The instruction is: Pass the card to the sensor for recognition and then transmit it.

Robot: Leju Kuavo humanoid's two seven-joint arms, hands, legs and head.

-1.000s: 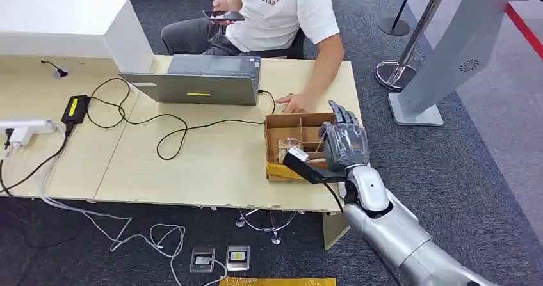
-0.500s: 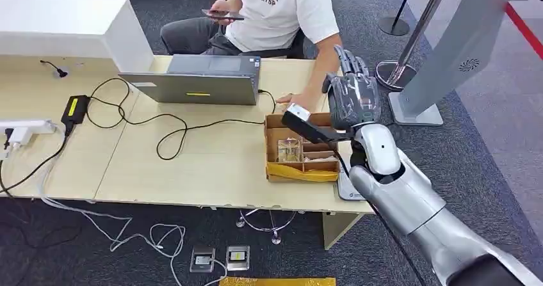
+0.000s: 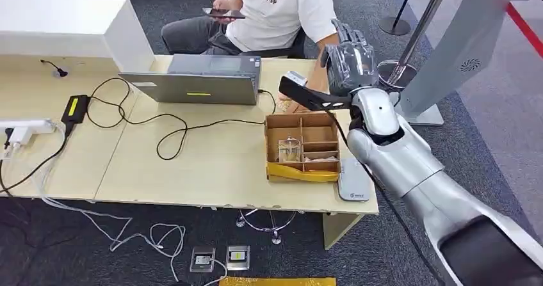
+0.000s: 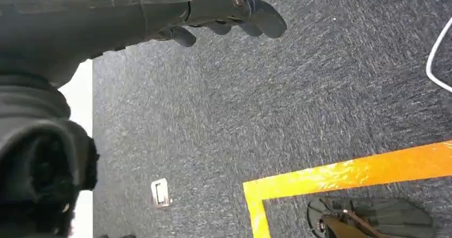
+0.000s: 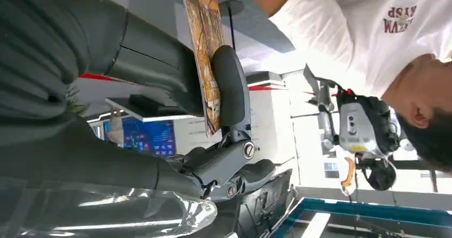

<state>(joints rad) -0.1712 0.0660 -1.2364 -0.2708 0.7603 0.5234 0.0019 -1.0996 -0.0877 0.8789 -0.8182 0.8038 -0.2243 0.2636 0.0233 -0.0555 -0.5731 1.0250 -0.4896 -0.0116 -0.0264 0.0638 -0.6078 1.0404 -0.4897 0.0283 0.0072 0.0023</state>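
Here, the card (image 5: 205, 51) is clamped between the thumb and fingers (image 5: 230, 86) of the right hand (image 3: 349, 65), raised above the cardboard box (image 3: 302, 146). The left hand (image 4: 176, 14) is seen over carpet, its fingers loosely apart, nothing held.

1 card (image 5: 205, 51) | 1 laptop (image 3: 198, 79) | 1 cardboard box (image 3: 302, 146) | 1 person (image 3: 275, 11) | 1 phone (image 3: 223, 13)

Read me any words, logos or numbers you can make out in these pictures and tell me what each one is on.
White T-shirt of the seated person: red chest print, two short lines, too blurred to read.
Card held in the right hand: orange printed pattern, no legible text.
Grey pad on the table edge: small dark mark, too small to read.
Laptop: yellow strip, no readable text.
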